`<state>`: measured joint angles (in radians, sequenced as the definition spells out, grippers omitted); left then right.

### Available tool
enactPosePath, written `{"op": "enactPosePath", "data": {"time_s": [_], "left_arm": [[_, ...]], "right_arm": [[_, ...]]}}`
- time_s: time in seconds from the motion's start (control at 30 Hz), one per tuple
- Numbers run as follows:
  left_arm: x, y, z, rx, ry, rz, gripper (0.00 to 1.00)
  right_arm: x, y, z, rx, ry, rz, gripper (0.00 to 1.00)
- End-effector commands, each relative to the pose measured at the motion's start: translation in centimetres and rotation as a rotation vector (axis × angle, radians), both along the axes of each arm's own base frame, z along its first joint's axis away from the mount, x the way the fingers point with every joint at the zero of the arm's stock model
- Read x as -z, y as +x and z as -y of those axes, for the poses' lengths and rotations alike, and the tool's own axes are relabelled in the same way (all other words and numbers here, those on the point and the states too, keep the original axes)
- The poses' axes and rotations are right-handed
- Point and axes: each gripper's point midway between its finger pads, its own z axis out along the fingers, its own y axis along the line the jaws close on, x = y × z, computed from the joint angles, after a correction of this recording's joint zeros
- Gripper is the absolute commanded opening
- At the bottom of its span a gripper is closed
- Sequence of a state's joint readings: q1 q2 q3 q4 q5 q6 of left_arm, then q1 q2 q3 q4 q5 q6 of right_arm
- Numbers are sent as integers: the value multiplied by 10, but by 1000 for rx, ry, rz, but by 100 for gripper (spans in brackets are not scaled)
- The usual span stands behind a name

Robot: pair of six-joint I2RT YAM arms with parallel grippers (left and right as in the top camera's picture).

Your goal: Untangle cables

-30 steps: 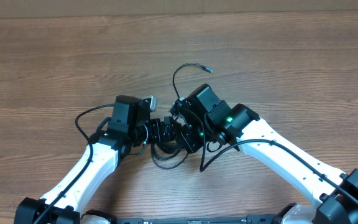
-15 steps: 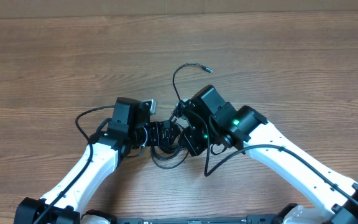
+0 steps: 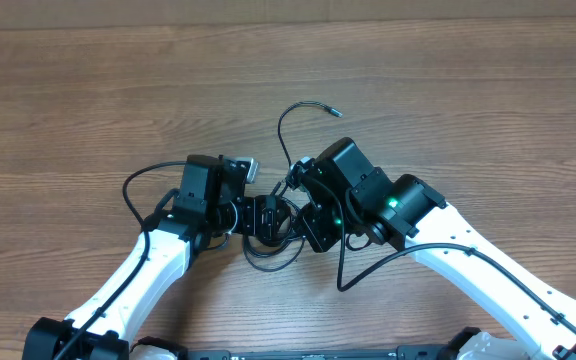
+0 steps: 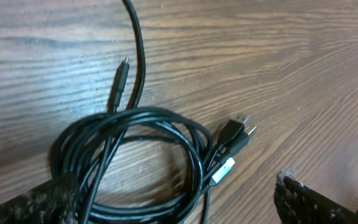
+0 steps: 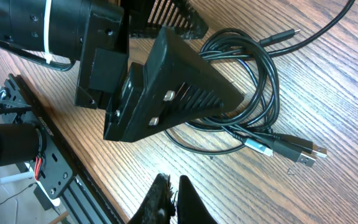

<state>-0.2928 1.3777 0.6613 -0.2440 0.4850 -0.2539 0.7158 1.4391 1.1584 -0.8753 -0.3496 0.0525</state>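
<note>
A bundle of thin black cables [image 4: 135,155] lies coiled on the wooden table, with USB plugs [image 4: 234,134] and a white-tipped plug at its right side. One loose cable end [image 3: 328,109] arcs away toward the far side. My left gripper [image 4: 173,186] is open, its fingers straddling the coil, the left finger over the coil's edge. In the overhead view it [image 3: 265,217] sits above the coil [image 3: 268,255]. My right gripper [image 5: 174,186] is shut and empty, over bare wood beside the coil [image 5: 253,93]; in the overhead view it [image 3: 306,215] meets the left one.
The table's front edge with a metal rail [image 5: 48,180] runs close behind my right gripper. The thicker arm wires [image 3: 343,265] loop beside both arms. Bare wooden table [image 3: 468,100] stretches on the far side.
My right arm has swung its wrist and elbow a little to the right and toward the front. The left arm and the coil have barely moved.
</note>
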Motion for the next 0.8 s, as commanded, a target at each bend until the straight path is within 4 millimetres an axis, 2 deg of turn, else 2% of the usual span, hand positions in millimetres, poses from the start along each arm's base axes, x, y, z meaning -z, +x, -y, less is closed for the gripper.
{"op": "enactPosePath", "data": {"time_s": [0.0, 0.33, 0.43, 0.63, 0.77], "left_arm": [[-6, 10, 0, 18, 16, 53, 100], [-27, 17, 0, 47, 50, 63, 97], [-32, 19, -8, 45, 124, 54, 97], [-31, 10, -11, 62, 162, 19, 99], [-23, -3, -15, 68, 180, -49, 100]], "right_arm": [[-15, 5, -2, 3, 24, 44, 4], [-15, 4, -2, 6, 25, 42, 4], [-15, 5, -2, 6, 25, 42, 4], [-15, 4, -2, 6, 25, 42, 4], [-14, 3, -1, 6, 20, 37, 4]]}}
